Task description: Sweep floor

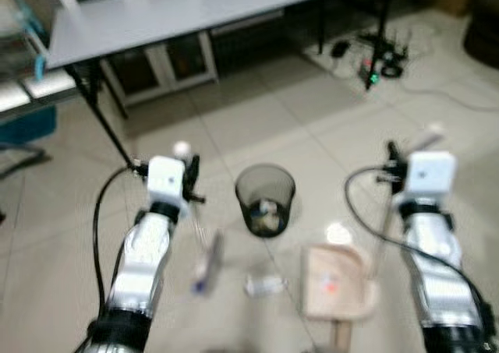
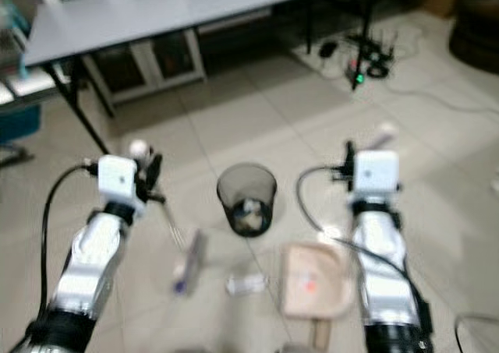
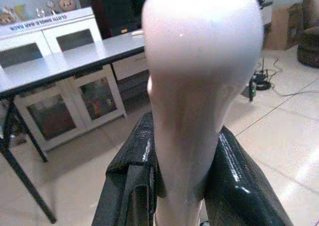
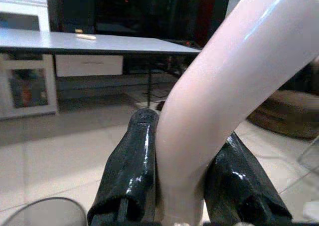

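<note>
Gripping broom (image 1: 204,263) and dustpan (image 1: 335,281) (bin (image 1: 265,197) between)

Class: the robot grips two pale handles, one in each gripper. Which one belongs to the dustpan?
The handle in the right gripper: its pole runs down to the beige dustpan. The left gripper grips the broom handle.

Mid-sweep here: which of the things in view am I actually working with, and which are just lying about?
In the job:
broom, handle held by left gripper
dustpan, handle held by right gripper
small piece of litter on the floor between them
mesh bin, already holding some rubbish

Lying about:
grey table
white cabinet behind it
cables and power strip
</note>
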